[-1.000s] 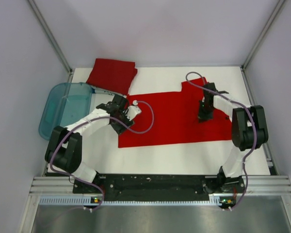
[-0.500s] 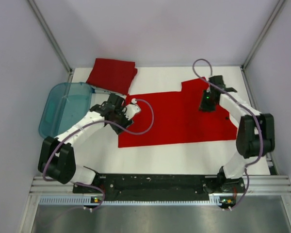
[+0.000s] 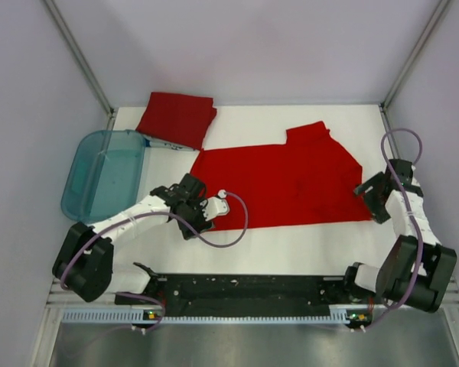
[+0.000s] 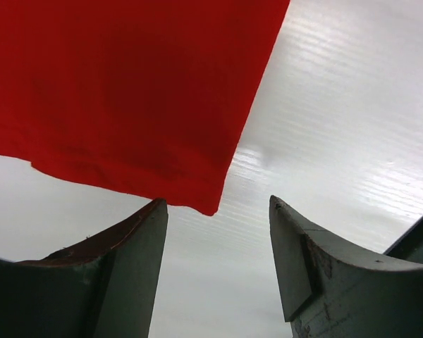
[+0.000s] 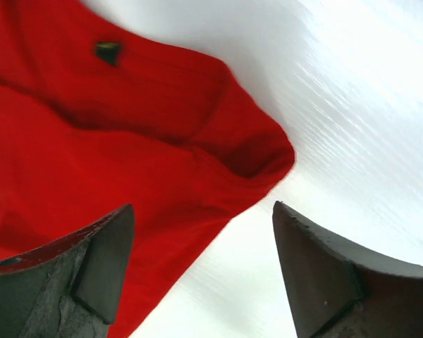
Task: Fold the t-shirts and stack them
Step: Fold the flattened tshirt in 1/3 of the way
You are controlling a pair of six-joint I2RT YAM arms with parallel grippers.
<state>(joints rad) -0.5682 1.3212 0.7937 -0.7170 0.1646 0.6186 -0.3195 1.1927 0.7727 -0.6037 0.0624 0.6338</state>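
Spread t-shirt (image 3: 279, 180) lies flat on the tabletop (image 3: 291, 245), to the right of the teal tub (image 3: 103, 172). Folded t-shirt (image 3: 177, 118) sits just behind the tub's far right corner.

Both look like soft, light, limp cloth w/ no stiffness, so I'd expect it to sag & drag from wherever I pinch. A single layer could slip out of a shallow bite. Not fragile. Best holds imo: corners & hem edges, two at once, so a fold line stays straight.

My left jaws stand part open w/ nothing in them, at the spread t-shirt's corner nearest the tub; the corner tip is just ahead of the gap. My right jaws stand wide & empty at the edge farthest from the tub, w/ a bunched-up bit of cloth in front.

Tabletop is white, smooth, a bit glossy w/ fine ribbing. Cloth prob slides easily on it, and a flat edge will be hard to get under; the bunched bit is easier. Pale walls (image 3: 252, 46) close in on three sides.
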